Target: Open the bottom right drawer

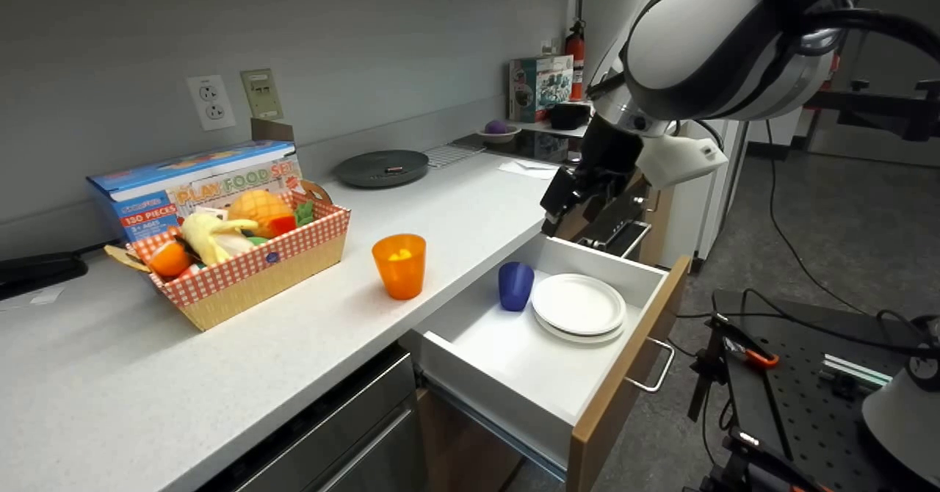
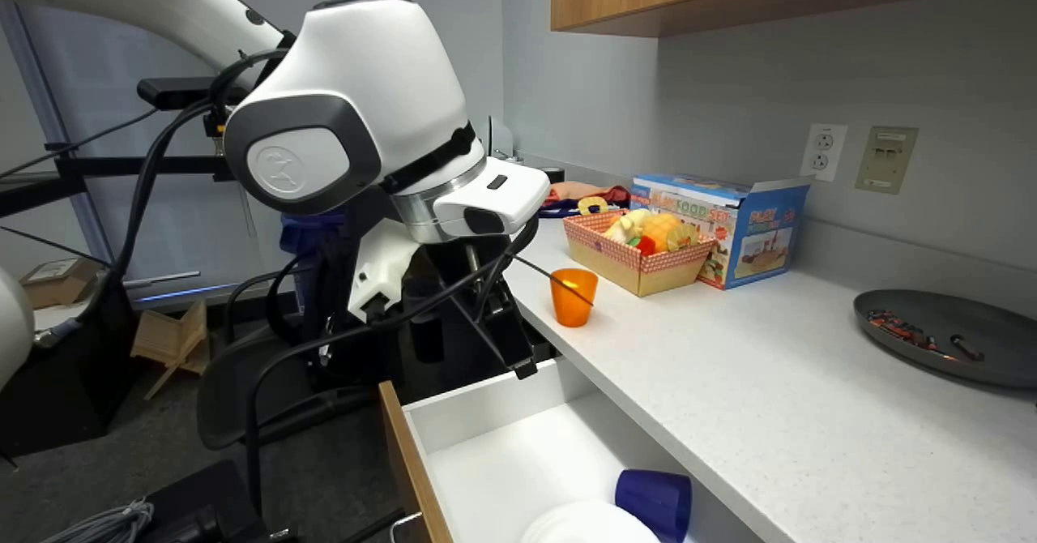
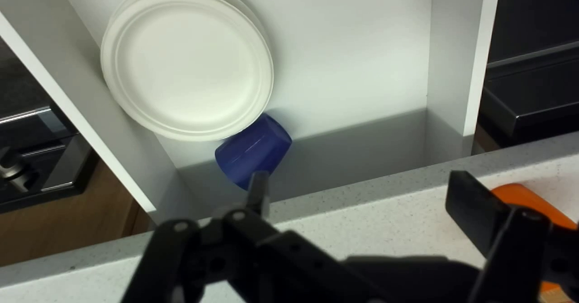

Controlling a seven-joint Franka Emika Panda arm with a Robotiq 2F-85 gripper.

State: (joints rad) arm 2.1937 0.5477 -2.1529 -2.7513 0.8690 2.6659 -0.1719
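Here's the drawer [image 1: 499, 349], standing far out from beneath the countertop [image 2: 745, 365], its brown wood-grain front [image 1: 617, 404] well clear of the cabinet line and its white inside on full view. And over it comes the big picture of the moment: the white arm [image 2: 389, 65] reaching across, with the gripper [image 3: 357, 187] low at the end of it.

How wide? Very wide! In the wrist view the dark fingers [image 3: 475, 212] stand far apart, the countertop's speckled edge running right through the gap between them. It's a released grip, bare between the pads. The silver handle [image 1: 665, 371], out on the drawer's face, sits well apart from those fingers. Now, is there contact anywhere? In both exterior views a fingertip shows right against the drawer's edge, so near that touching or merely passing above cannot be told.

Down inside the drawer, white plates [image 3: 187, 63] lie stacked, a blue cup [image 3: 253, 151] just beside them, and in the wrist view one fingertip looms right at that cup's lower end. Up top, an orange cup [image 1: 400, 266] stands upright near the countertop's edge, a basket [image 1: 279, 279] of play food beside it.
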